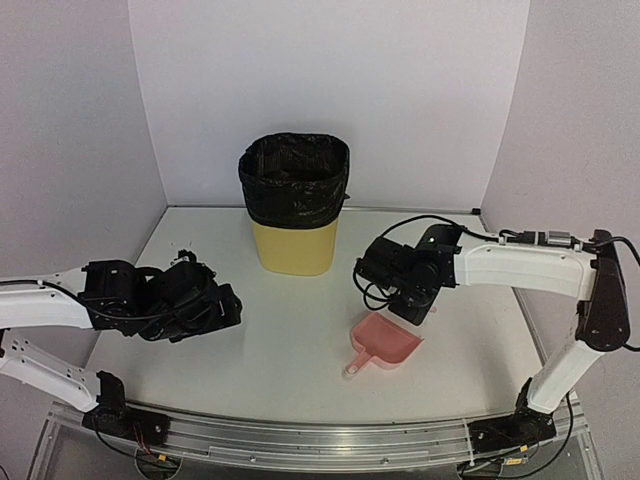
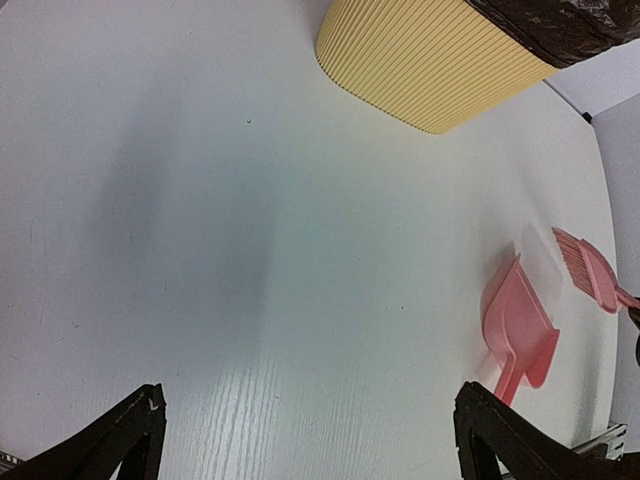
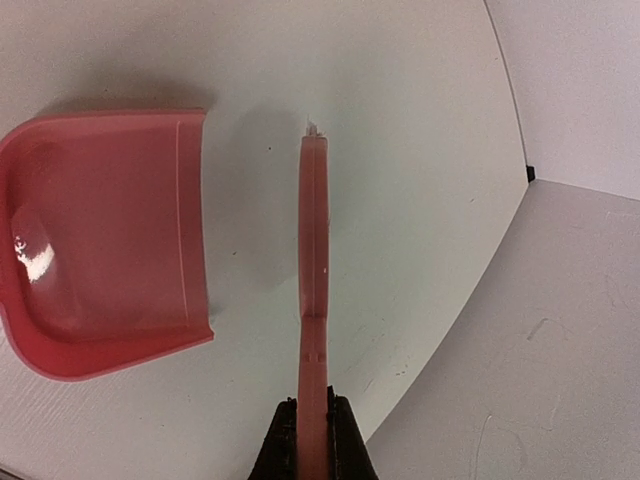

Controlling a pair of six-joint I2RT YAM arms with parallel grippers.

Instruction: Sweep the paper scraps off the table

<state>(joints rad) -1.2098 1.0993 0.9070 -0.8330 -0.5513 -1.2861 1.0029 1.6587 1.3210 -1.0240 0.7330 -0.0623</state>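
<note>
1. Ahead of your left claw (image 2: 310, 400) and right claw (image 3: 312, 425), a plain white back wall (image 1: 330, 80) closes the space.
2. Outboard of the left claw, a white left side wall (image 1: 60, 120) meets it at a corner.
3. To the right of the right claw, the right side wall (image 3: 560, 330) carries faint scuffs.
4. The light on all three walls is soft, even and faintly lilac.

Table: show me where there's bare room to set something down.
Bare: the wide stretch of table between the open left claw and the dustpan, in front of the bin; also right of the bin, behind the right arm. Crowded: beside the dustpan, where the right claw holds the brush.
</note>
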